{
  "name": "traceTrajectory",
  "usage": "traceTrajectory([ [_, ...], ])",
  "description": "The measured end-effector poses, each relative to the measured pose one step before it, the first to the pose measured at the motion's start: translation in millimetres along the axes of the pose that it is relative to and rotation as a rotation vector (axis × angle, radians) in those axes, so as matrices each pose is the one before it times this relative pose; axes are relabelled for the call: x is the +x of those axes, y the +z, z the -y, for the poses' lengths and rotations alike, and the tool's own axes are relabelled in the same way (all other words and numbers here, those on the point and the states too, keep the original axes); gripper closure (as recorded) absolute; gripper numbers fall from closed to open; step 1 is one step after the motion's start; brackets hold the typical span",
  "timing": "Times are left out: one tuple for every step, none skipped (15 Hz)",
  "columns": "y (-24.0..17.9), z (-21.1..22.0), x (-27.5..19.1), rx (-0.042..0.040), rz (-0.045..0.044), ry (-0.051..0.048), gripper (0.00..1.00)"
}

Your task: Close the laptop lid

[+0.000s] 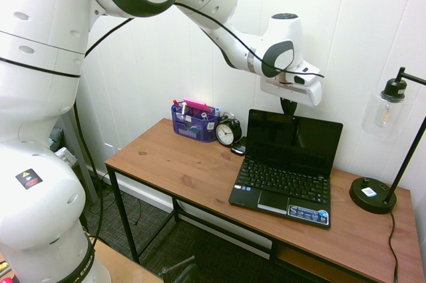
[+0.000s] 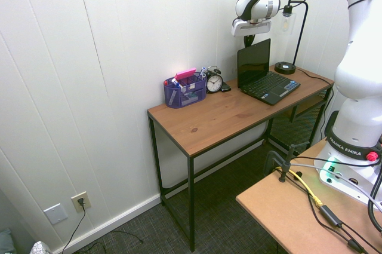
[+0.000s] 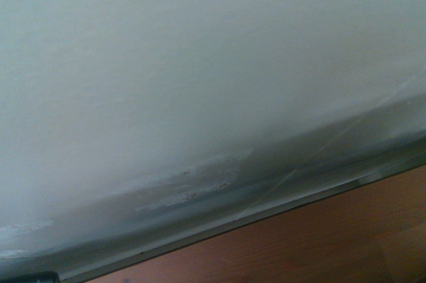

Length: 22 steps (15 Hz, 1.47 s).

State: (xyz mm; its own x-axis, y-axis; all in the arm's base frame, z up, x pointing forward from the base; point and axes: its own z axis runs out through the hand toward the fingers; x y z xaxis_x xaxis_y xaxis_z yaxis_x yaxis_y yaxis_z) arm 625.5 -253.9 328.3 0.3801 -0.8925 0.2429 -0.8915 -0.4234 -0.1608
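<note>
First exterior view showed my gripper (image 1: 288, 106) clenched behind the laptop lid (image 1: 293, 133) — I judged a slow forward push best.

Laptop open on the desk, arm parked right over the screen

The wooden desk (image 1: 193, 170) has the little black netbook sitting on it with the laptop lid (image 1: 293, 140) upright, dark screen facing out, stickers on the palm rest. The gripper (image 1: 288, 106) hangs just behind the lid's top edge, fingers pinched together, nothing in them as far as I can see. Left of the laptop there's a black alarm clock (image 1: 227, 132) and a purple mesh organizer (image 1: 194, 123) stuffed with pens, both against the white wall. A black lamp (image 1: 381, 143) with a glass shade stands at the right end.
</note>
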Motion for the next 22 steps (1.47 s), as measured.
traceTrajectory([
  [1.37, -6.01, 4.01, -0.00071, 0.00649, 0.00711, 1.00],
  [1.20, -5.22, 3.47, 0.00183, 0.00589, 0.00405, 1.00],
  [1.46, -5.57, 3.33, 0.00035, 0.00474, 0.00551, 1.00],
  [2.43, -5.71, 2.04, -0.00027, 0.00779, 0.00399, 1.00],
  [2.05, -4.13, 0.92, 0.00077, 0.00718, 0.00430, 1.00],
  [2.67, -4.86, 0.56, -0.00131, 0.00550, 0.00486, 1.00],
  [3.99, -7.48, 0.53, -0.00236, 0.00671, 0.00724, 1.00],
  [3.76, -8.88, 1.11, -0.00310, 0.00629, 0.00656, 1.00],
  [4.29, -10.64, 1.78, -0.00195, 0.00461, 0.00800, 1.00],
  [4.55, -11.79, 1.92, -0.00348, 0.00674, 0.00645, 1.00],
  [3.39, -10.25, 2.15, -0.00155, 0.00702, 0.00622, 1.00],
  [3.73, -9.29, 1.82, -0.00480, 0.00664, 0.00573, 1.00],
  [3.13, -7.38, 1.17, -0.00257, 0.00614, 0.00764, 1.00],
  [2.70, -5.34, 0.22, -0.00359, 0.00613, 0.00464, 1.00],
  [2.22, -4.54, 0.13, -0.00401, 0.00474, 0.00636, 1.00],
  [2.27, -4.84, 0.24, -0.00603, 0.00388, 0.00523, 1.00],
  [3.05, -5.74, -0.24, -0.00884, 0.00457, 0.00458, 1.00],
  [3.14, -6.20, -0.07, -0.00959, 0.00464, 0.00518, 1.00],
  [4.01, -7.59, -0.27, -0.01145, 0.00586, 0.00692, 1.00],
  [4.29, -7.65, -0.66, -0.01172, 0.00645, 0.00578, 1.00],
  [4.17, -7.18, -0.80, -0.01108, 0.00663, 0.00247, 1.00],
  [4.41, -6.63, -1.50, -0.01102, 0.00775, 0.00187, 1.00],
])
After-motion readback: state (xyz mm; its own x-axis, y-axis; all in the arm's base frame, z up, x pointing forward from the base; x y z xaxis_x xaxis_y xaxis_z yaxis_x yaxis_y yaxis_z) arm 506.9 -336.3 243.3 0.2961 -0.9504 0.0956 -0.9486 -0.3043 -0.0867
